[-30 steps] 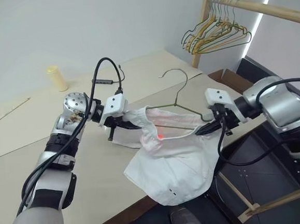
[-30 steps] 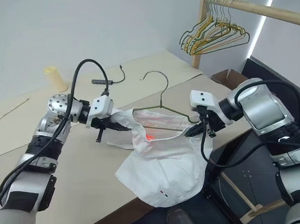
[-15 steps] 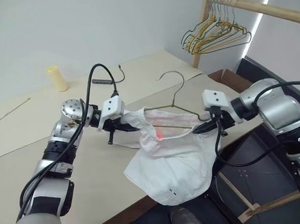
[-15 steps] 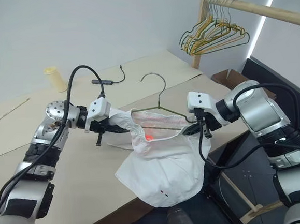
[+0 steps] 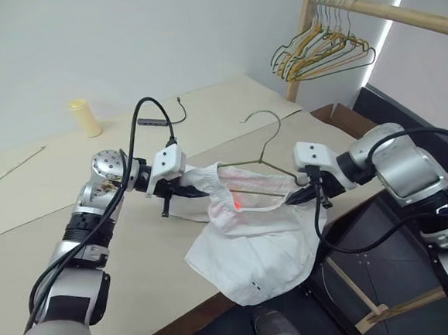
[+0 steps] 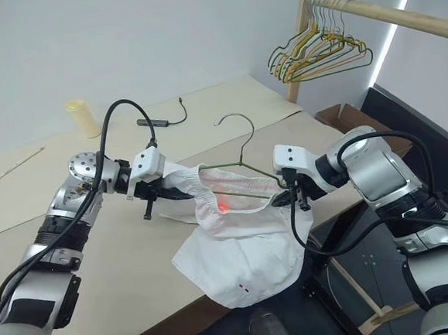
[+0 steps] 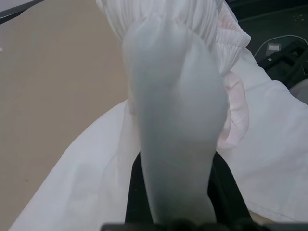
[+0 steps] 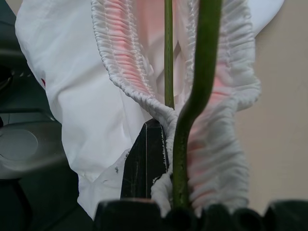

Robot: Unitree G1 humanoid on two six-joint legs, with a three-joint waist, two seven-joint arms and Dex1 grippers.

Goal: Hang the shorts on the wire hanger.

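Note:
The white shorts (image 5: 253, 239) hang over the table's front edge, with their gathered waistband (image 8: 125, 72) stretched between my two grippers. My left gripper (image 5: 191, 187) is shut on the waistband's left end, and fabric drapes over its fingers (image 7: 219, 190). The green wire hanger (image 5: 263, 155) sits above the shorts with its hook up, and its lower bar runs inside the waistband. My right gripper (image 5: 298, 196) is shut on the hanger's right corner (image 8: 192, 96), with the waistband bunched against the wire there.
A wooden rail (image 5: 382, 7) at the back right carries a bunch of coloured hangers (image 5: 320, 51). A yellow cup (image 5: 86, 116) and a dark cable (image 5: 158, 120) lie on the far table. A cardboard box (image 5: 336, 116) sits behind my right arm. The table edge (image 5: 175, 330) runs under the shorts.
My right gripper has edged slightly toward the left one, taking the hanger's corner with it. My left forearm has sunk a little while its gripper kept its place.

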